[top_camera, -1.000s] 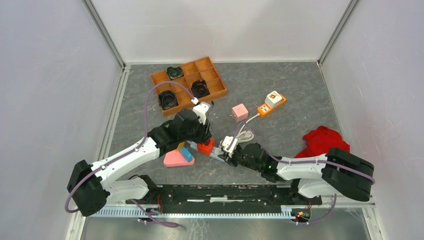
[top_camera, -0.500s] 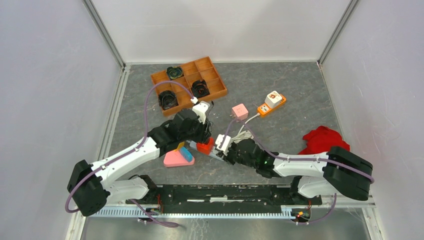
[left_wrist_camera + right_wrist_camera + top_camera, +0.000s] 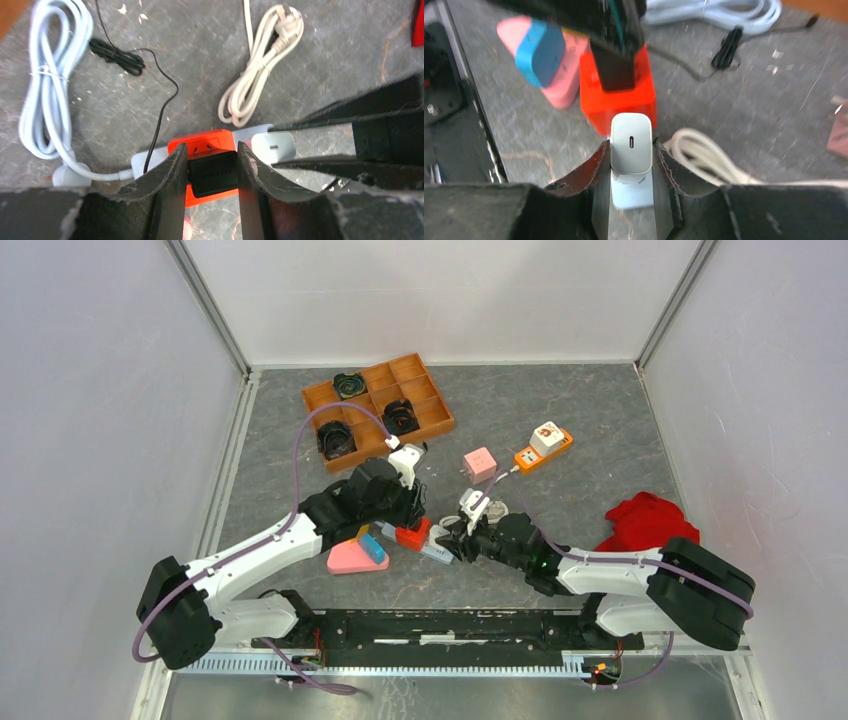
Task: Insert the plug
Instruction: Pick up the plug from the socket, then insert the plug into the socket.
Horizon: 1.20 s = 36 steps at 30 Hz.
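Note:
In the left wrist view my left gripper is shut on a black plug that sits on the orange-red socket block of a white power strip. Its thin black cord runs away across the mat. Just right of the block, a white charger with a slot-shaped port is held just above the strip, and my right gripper is shut on it. From above, the two grippers meet over the block near the table's middle.
A pink wedge with a blue piece lies left of the strip. Coiled white cables lie beyond it. Farther back are an orange compartment tray, a pink cube and an orange-white adapter. A red cloth lies right.
The right wrist has shifted left and then swung back away from the near edge, still holding the white charger. The left arm and the black plug have hardly moved.

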Motion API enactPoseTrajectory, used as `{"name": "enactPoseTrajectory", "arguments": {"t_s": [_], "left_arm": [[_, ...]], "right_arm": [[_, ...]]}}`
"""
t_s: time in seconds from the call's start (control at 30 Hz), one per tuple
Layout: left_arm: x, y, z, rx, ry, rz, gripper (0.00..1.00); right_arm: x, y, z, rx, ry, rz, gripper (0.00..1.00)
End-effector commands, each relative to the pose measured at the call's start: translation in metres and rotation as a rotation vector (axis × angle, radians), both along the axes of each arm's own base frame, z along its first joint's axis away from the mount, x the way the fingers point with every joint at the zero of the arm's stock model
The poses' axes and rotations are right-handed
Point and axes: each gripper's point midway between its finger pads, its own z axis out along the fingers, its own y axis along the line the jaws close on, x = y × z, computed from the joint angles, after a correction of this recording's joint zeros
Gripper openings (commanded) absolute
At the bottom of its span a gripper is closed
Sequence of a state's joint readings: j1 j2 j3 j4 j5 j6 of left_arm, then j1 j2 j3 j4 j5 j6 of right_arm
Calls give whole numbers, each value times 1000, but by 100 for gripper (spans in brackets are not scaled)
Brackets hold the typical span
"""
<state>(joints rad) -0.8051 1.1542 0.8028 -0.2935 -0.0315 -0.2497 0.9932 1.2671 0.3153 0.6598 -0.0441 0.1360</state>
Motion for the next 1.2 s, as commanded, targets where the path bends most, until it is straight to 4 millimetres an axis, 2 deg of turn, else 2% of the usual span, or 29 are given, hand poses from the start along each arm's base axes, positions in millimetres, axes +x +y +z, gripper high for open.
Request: {"name": "enactPoseTrajectory", "arguments": {"t_s": [0.0, 0.2, 0.3, 0.4, 0.53, 0.77, 0.8, 0.93, 1.03, 1.17], "left_arm": [[-23, 24, -42, 160, 123, -25, 28], [-23, 25, -40, 156, 116, -20, 28], [-21, 24, -35, 143, 110, -6, 31], [-19, 17, -25, 97, 100, 0, 37], [-12, 9, -5, 36, 82, 28, 58], [5, -9, 51, -84, 9, 58, 78], [7, -10, 56, -90, -2, 59, 84], [16, -3, 74, -80, -75, 91, 98], [24, 9, 79, -64, -126, 150, 100], [25, 12, 82, -80, -137, 170, 100]], "right_arm": [[26, 18, 94, 288, -161, -56, 0], [31, 19, 96, 99, -302, -7, 0], [42, 4, 88, 6, -313, -68, 0], [52, -16, 87, -15, -295, -129, 0], [69, -44, 100, -6, -324, -220, 0], [125, -104, 114, -9, -363, -419, 0], [134, -113, 118, -6, -363, -459, 0], [162, -146, 119, 14, -294, -641, 0], [174, -163, 114, 51, -212, -794, 0], [186, -186, 101, 77, -107, -1013, 0]]}}
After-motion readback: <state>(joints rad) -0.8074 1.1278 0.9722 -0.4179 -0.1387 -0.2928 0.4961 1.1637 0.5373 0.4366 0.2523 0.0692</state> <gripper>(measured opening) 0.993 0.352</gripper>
